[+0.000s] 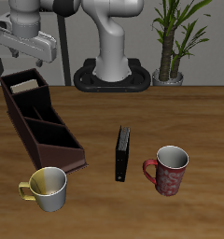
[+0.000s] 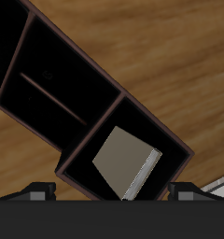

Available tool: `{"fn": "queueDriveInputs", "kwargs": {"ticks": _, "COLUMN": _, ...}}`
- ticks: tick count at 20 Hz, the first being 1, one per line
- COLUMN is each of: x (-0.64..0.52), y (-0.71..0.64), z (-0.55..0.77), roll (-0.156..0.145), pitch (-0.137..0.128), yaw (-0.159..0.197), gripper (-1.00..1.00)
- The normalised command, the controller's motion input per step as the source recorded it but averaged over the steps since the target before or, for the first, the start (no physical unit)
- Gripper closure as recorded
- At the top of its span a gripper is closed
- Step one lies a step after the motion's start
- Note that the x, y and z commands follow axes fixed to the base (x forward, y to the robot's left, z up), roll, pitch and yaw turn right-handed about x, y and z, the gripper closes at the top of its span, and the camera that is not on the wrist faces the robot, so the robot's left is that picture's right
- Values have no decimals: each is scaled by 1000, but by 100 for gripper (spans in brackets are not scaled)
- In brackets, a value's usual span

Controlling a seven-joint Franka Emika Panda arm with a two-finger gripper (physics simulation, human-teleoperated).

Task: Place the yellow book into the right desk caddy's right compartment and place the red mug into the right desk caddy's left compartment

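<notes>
**Yellow book in the caddy's end section, red mug on the counter**

Yellow book (image 2: 131, 164) lies tilted inside the end section of the right desk caddy (image 1: 41, 123) that sits farthest back, toward the counter's rear edge; in the exterior view its pale cover (image 1: 26, 85) shows just inside that section's walls. The caddy is a long dark brown box running diagonally from the back of the counter (image 1: 105, 110) toward its front edge, and its other two sections hold nothing that can be seen.

The gripper (image 1: 28, 54) hangs above that rear end of the caddy, clear of the book, its fingers (image 2: 34, 190) spread apart and holding nothing.

The red mug (image 1: 169, 170) stands upright near the counter's front edge, well apart from the caddy. A black book (image 1: 122, 154) stands on edge between the mug and the caddy. A pale yellow mug (image 1: 48, 189) stands at the front edge, just beside the caddy's near end.
</notes>
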Motion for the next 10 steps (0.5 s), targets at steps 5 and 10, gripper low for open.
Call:
{"fn": "queueDriveInputs", "kwargs": {"ticks": 5, "x": 187, "y": 965, "z": 320, "roll": 65, "pitch": -118, "yaw": 109, "gripper": -100}}
{"fn": "queueDriveInputs", "kwargs": {"ticks": 10, "x": 464, "y": 855, "z": 78, "roll": 41, "pitch": -34, "yaw": 67, "gripper": -100}}
